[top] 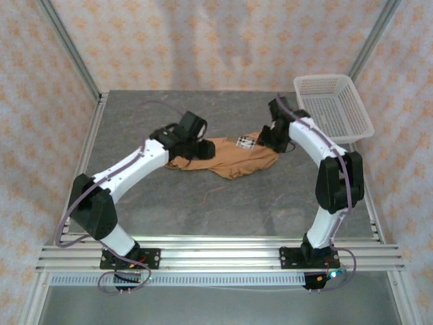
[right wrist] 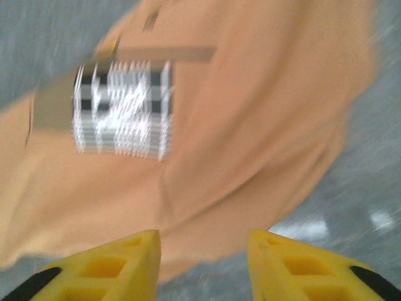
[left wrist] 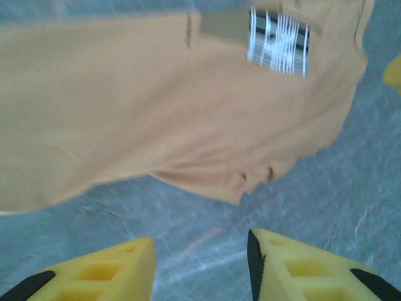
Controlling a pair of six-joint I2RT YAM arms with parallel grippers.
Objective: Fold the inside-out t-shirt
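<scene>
The inside-out t-shirt [top: 233, 157] lies crumpled in a loose, flattened heap on the grey bench [top: 203, 203], towards the far half and between the two arms, well apart from the white mesh basket [top: 323, 77] that sits at the far right corner. The cloth is orange-brown, and a small checked patch [left wrist: 279, 41] shows on its upper face near the far edge. In the top view the left arm reaches in over the shirt's left end and the right arm over its right end, so the garment runs between them. The left tool [left wrist: 200, 238] hangs over bare bench just beside the near edge of the cloth; its yellow fingers [left wrist: 119, 269] stand moderately apart, with only the grey surface in the gap between them, and they have hold of nothing. The right tool [right wrist: 202, 233] hangs over the shirt's own edge, its fingers likewise parted to a middling width; the cloth lies below and beyond the gap rather than pinched between the pads, so it too is empty. The right wrist view is blurred, with the checked patch smeared at its upper left, and I cannot tell from it whether the fingertips brush the fabric.
</scene>
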